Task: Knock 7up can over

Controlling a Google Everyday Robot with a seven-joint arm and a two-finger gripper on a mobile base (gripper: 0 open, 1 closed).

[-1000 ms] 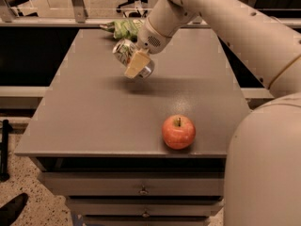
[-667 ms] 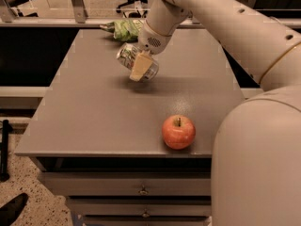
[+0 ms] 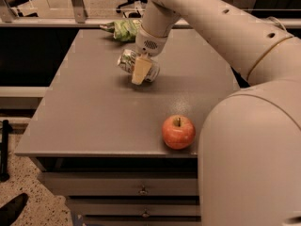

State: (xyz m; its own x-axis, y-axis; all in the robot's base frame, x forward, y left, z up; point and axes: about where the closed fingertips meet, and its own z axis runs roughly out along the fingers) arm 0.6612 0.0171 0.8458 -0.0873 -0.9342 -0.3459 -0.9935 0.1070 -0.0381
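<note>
end effector (image 3: 141, 73) | angled downward, touching tilted 7up can (image 3: 127, 60) | arm (image 3: 211, 22) extended across table (image 3: 84, 117)

Dim warm light falls on a grey table (image 3: 89, 112) with drawers (image 3: 143, 190) at 6 o'clock, speckled floor (image 3: 47, 206) at 7 o'clock, metal railing posts (image 3: 77, 4) at 11 o'clock, and the gripper (image 3: 141, 72) over the tabletop toward 12 o'clock.

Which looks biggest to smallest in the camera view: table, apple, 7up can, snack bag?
1. table, by far
2. apple, 7up can, snack bag: alike; apple is nearest, gripper at the can covers part.
</note>
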